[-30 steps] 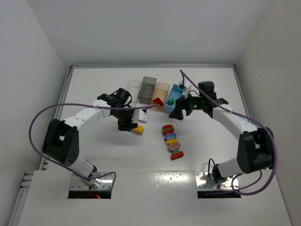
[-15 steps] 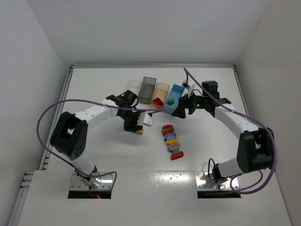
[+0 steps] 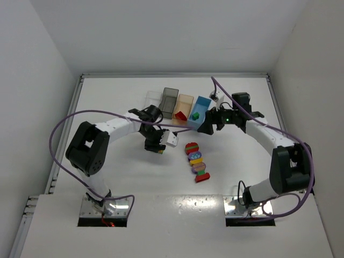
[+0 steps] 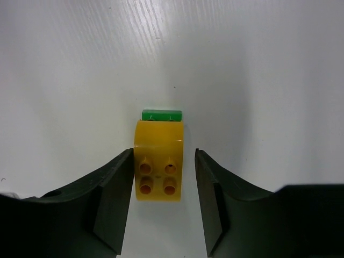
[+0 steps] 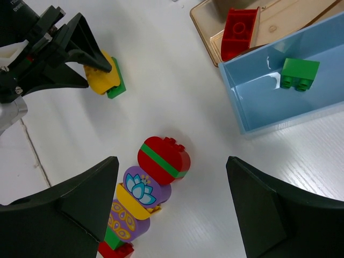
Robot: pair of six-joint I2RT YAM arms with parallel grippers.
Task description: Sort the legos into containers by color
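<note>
A yellow lego (image 4: 158, 166) with a green lego (image 4: 161, 115) stuck to its far end lies on the white table. My left gripper (image 4: 164, 156) is open with its jaws either side of the yellow lego; the left finger touches it and the right finger stands apart. In the top view the left gripper (image 3: 156, 145) covers most of this pair. My right gripper (image 5: 172, 161) is open wide and empty, above a stacked cluster whose top is a red lego with a green stripe (image 5: 164, 159). It hangs by the light blue bin (image 3: 203, 102).
Four bins stand in a row at the back: clear (image 3: 152, 97), dark grey (image 3: 169, 94), tan (image 3: 185, 99) holding a red lego (image 3: 180, 115), and light blue holding a green lego (image 3: 196, 115). The multicolour cluster (image 3: 196, 161) lies mid-table.
My left gripper has moved right until its jaws straddle the yellow lego. My right gripper has shifted slightly back toward the blue bin.
</note>
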